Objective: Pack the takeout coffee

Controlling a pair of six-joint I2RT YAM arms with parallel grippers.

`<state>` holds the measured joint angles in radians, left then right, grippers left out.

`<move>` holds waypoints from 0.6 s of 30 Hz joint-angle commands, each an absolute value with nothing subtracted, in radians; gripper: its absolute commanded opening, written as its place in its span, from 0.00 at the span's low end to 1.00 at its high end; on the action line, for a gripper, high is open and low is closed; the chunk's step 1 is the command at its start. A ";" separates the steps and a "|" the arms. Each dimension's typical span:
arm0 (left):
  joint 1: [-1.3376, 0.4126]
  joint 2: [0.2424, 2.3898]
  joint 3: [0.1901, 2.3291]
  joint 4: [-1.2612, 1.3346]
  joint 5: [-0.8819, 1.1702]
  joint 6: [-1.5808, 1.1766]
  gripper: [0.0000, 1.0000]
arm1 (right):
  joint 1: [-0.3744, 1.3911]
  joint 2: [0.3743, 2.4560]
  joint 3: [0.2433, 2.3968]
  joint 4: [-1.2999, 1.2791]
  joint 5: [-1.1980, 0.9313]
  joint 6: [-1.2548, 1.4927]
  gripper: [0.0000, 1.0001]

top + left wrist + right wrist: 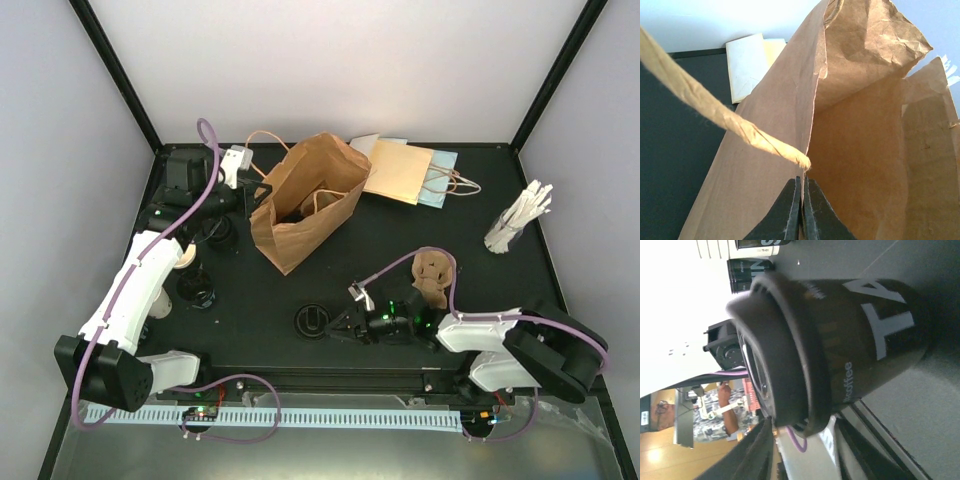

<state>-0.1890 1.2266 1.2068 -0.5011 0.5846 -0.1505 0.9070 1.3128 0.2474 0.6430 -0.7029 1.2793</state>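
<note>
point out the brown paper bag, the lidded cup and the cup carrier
brown paper bag (298, 236), top view, near side wall
lidded cup (850, 332), right wrist view, black sleeve
cup carrier (435, 272), top view, middle of its pulp body

The flat desk (480, 290) is seen as matt black, framed by black posts (115, 70) against pale grey-white walls (330, 60). At 12 o'clock a brown crumpled paper bag (300, 215) is shown with lighter tan twisted handles; its inside is rendered a warmer orange-brown in the left wrist view. At 1 o'clock a tan flat paper bag (400, 172) is laid over a pale blue flat bag (445, 180). A white bundle of sticks (518, 220) is seen at 2 o'clock, and a light brown moulded-pulp carrier (435, 275) at 3 o'clock. A small paper cup (875, 325) is wrapped in a black sleeve printed with white lettering and capped by a black round lid (775, 340). The left arm (135, 285) and the right arm (475, 330) are coloured white with black joints and trailed by purple cables (205, 190).
</note>
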 commanded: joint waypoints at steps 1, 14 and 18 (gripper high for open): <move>-0.181 1.218 1.218 -0.450 0.617 -0.150 0.02 | 0.899 1.244 0.296 0.492 -0.681 1.192 0.42; -0.180 1.217 1.208 -0.456 0.613 -0.148 0.02 | 0.901 1.049 0.545 -0.226 -0.496 0.804 0.85; -0.180 1.215 1.199 -0.457 0.620 -0.149 0.02 | 0.901 1.016 0.591 -0.351 -0.443 0.714 0.87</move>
<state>-0.1890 1.2266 1.2045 -0.4995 0.5873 -0.1509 0.9028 1.0515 0.5434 -0.1307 -0.5316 0.8627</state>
